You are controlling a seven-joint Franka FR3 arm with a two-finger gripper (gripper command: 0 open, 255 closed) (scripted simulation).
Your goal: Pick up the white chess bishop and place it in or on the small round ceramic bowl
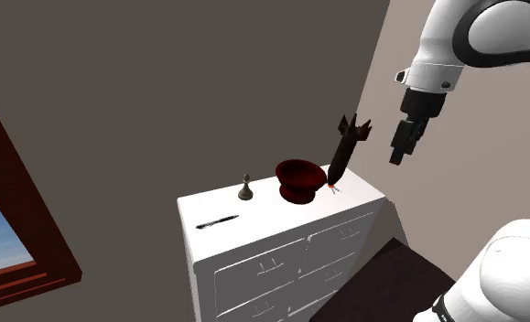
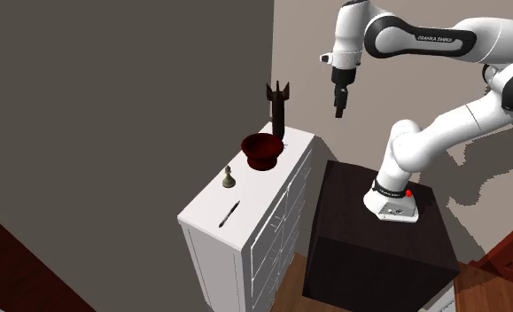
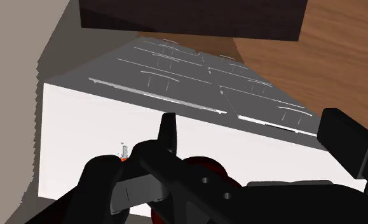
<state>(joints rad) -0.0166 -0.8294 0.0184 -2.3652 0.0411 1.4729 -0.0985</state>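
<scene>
Bishop (image 1: 245, 188): small, likely light, stiff, slick, tippy | you pinch its narrow waist above the base | gripper (image 1: 403, 146) high, well apart; spread or pressed together, cannot tell

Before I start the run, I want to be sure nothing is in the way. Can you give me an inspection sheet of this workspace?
Surface: white dresser top, flat, with drawers below.
Job's things: chess bishop upright on the top; dark red bowl next to it, not touching.
Clutter: black pen lying beyond the bishop, on the side away from the bowl; black finned rocket nose down, tilted, beside the bowl.
Grippers: gripper in the air, higher than the rocket, clear of every object.
Cables: nothing seen.
Surroundings: grey walls, wood-framed window, dark stand, wooden floor.
</scene>
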